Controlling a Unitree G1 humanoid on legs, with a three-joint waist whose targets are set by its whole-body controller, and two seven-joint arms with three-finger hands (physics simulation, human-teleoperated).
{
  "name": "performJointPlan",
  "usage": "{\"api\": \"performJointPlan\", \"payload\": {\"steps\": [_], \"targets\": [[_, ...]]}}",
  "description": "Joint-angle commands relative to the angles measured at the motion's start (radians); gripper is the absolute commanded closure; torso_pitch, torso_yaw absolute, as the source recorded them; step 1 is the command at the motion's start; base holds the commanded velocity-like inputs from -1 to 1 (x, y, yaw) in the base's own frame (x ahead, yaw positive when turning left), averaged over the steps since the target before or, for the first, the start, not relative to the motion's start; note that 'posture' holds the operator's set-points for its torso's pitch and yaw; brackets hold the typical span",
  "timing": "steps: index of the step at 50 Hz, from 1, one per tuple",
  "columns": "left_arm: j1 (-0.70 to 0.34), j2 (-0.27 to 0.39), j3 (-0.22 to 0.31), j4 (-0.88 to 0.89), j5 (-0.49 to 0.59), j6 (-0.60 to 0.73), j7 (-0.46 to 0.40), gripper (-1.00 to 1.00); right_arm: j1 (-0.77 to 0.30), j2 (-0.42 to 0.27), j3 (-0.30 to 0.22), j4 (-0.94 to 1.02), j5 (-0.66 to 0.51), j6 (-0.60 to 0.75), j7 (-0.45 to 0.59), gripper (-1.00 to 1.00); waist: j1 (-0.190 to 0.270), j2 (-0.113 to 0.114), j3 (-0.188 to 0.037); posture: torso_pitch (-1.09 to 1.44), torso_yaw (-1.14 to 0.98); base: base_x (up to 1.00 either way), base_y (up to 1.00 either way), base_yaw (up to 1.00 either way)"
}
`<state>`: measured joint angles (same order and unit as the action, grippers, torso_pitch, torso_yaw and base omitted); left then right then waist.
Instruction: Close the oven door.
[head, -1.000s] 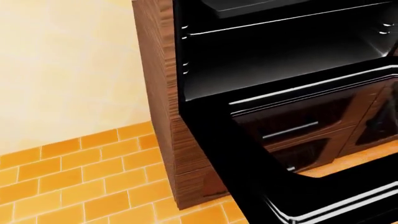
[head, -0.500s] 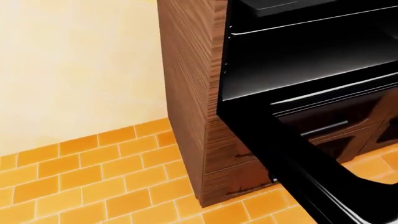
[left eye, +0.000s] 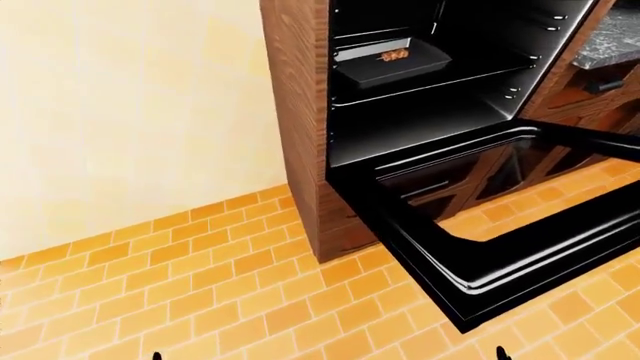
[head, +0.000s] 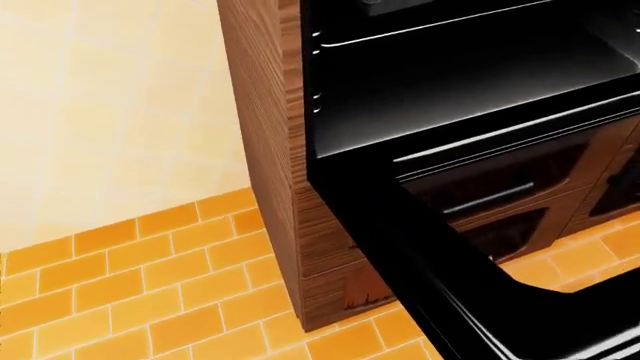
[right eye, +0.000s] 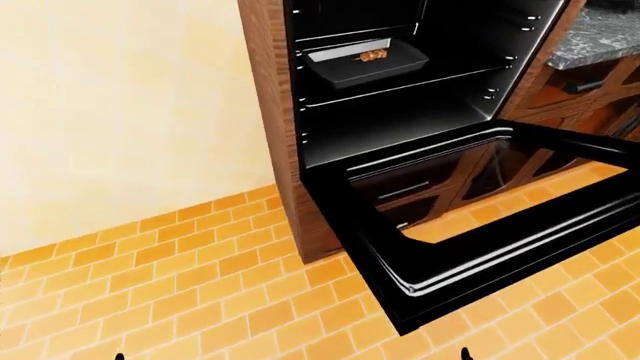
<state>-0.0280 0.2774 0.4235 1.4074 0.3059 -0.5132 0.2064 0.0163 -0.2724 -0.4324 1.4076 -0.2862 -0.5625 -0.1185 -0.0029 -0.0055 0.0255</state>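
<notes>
Nearest us, at the bottom edge of both eye views, only tiny dark tips poke up over the orange floor (right eye: 150, 300); we take them for parts of our own arms, but neither hand shows, so we cannot tell whether either is released or clenched. Beyond them the door (right eye: 480, 255) hangs fully open and flat, hinged along the oven's bottom edge, its long axis running from lower left to upper right in the right-eye view, its free edge toward us and low. In our judgement the close turns on getting a hand under that free edge and lifting up and away toward the oven (right eye: 400, 105). The door sits right of centre, so our right arm is probably the nearer. Further in, the eye views show a tray (left eye: 392, 64) with some browned food on an upper rack, and a grey counter (right eye: 600, 34) at the top right corner. The head view shows only the tray's near edge, the cabinet (head: 275, 150) side, the lower cavity and the door's hinge end.
</notes>
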Motion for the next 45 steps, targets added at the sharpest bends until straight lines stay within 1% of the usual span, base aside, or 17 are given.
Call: {"api": "performJointPlan", "payload": {"steps": [1, 4, 5, 8, 13, 17, 21, 23, 26, 33, 34, 36, 37, 38, 39, 42, 45], "targets": [[-0.004, 0.015, 0.005, -0.013, -0.005, -0.016, 0.008, -1.0, -0.003, -0.013, -0.004, -0.013, 0.01, -0.008, 0.0, -1.0, 0.0, -0.004, -0.009, 0.0, 0.0, 0.0, 0.0, 0.0], [-0.005, 0.015, 0.006, -0.013, -0.005, -0.015, 0.007, -1.0, -0.003, -0.013, 0.0, -0.013, 0.008, -0.002, 0.0, -1.0, -0.002, -0.003, -0.012, 0.0, 0.0, 0.0, 0.0, 0.0], [-0.005, 0.015, 0.006, -0.013, -0.005, -0.014, 0.007, -1.0, -0.003, -0.013, -0.001, -0.013, 0.01, 0.0, 0.003, -1.0, -0.003, -0.002, -0.03, 0.0, 0.0, 0.0, 0.0, -0.09], [-0.006, 0.015, 0.007, -0.013, -0.004, -0.014, 0.006, -1.0, -0.004, -0.014, 0.001, -0.013, 0.008, 0.003, 0.005, -1.0, -0.005, 0.012, -0.013, 0.0, 0.0, 0.0, 0.0, -0.3], [-0.005, 0.015, 0.008, -0.013, -0.002, -0.014, 0.007, -1.0, -0.004, -0.014, 0.001, -0.013, 0.008, 0.009, 0.006, -1.0, -0.008, 0.024, -0.014, 0.0, 0.0, -0.06, 0.0, -0.41], [-0.005, 0.015, 0.008, -0.013, -0.001, -0.014, 0.008, -1.0, -0.004, -0.014, 0.0, -0.013, 0.011, 0.013, 0.012, -1.0, -0.007, 0.008, -0.015, 0.0, 0.0, -0.17, 0.0, -0.46], [-0.004, 0.015, 0.007, -0.013, -0.002, -0.015, 0.009, -1.0, -0.004, -0.013, -0.002, -0.013, 0.015, 0.016, 0.019, -1.0, -0.014, -0.036, -0.016, 0.0, 0.0, -0.21, 0.0, -0.47], [-0.005, 0.015, 0.007, -0.013, -0.002, -0.014, 0.009, -1.0, -0.004, -0.013, -0.002, -0.013, 0.015, 0.016, 0.021, -1.0, -0.02, -0.032, -0.02, 0.0, 0.0, -0.21, 0.0, -0.46], [-0.004, 0.014, 0.006, -0.013, -0.002, -0.016, 0.01, -1.0, -0.004, -0.013, -0.002, -0.013, 0.017, 0.018, 0.027, -1.0, -0.029, -0.043, -0.015, 0.0, 0.0, -0.2, 0.0, -0.47], [-0.004, 0.014, 0.006, -0.013, -0.003, -0.016, 0.009, -1.0, -0.005, -0.013, -0.003, -0.013, 0.021, 0.023, 0.039, -1.0, -0.004, 0.016, -0.003, 0.0, 0.0, -0.21, 0.0, -0.47], [-0.004, 0.015, 0.006, -0.013, -0.004, -0.016, 0.009, -1.0, -0.005, -0.013, -0.004, -0.013, 0.022, 0.022, 0.04, -1.0, 0.001, 0.037, -0.003, 0.0, 0.0, -0.2, 0.0, -0.46], [-0.004, 0.015, 0.007, -0.013, -0.004, -0.016, 0.008, -1.0, -0.005, -0.012, -0.005, -0.013, 0.024, 0.024, 0.047, -1.0, 0.019, 0.113, -0.027, 0.0, 0.0, -0.21, 0.0, -0.47], [-0.004, 0.015, 0.007, -0.013, -0.004, -0.016, 0.008, -1.0, -0.005, -0.012, -0.006, -0.013, 0.026, 0.024, 0.051, -1.0, 0.026, 0.046, -0.004, 0.0, 0.0, -0.22, 0.0, -0.48], [-0.004, 0.015, 0.007, -0.013, -0.004, -0.016, 0.008, -1.0, -0.005, -0.012, -0.005, -0.013, 0.026, 0.025, 0.052, -1.0, 0.021, 0.069, -0.003, 0.0, 0.0, -0.21, 0.0, -0.46], [-0.005, 0.015, 0.008, -0.013, -0.004, -0.015, 0.007, -1.0, -0.005, -0.012, -0.006, -0.013, 0.027, 0.026, 0.053, -1.0, 0.019, 0.071, -0.008, 0.0, 0.0, -0.21, 0.0, -0.47], [-0.004, 0.015, 0.008, -0.013, -0.004, -0.015, 0.007, -1.0, -0.005, -0.012, -0.006, -0.013, 0.027, 0.027, 0.053, -1.0, 0.016, 0.058, -0.013, 0.0, 0.0, -0.21, 0.0, -0.47], [-0.004, 0.014, 0.008, -0.013, -0.004, -0.016, 0.008, -1.0, -0.005, -0.012, -0.006, -0.013, 0.028, 0.028, 0.058, -1.0, 0.011, 0.03, -0.011, 0.0, 0.0, -0.21, 0.0, -0.47]]}}
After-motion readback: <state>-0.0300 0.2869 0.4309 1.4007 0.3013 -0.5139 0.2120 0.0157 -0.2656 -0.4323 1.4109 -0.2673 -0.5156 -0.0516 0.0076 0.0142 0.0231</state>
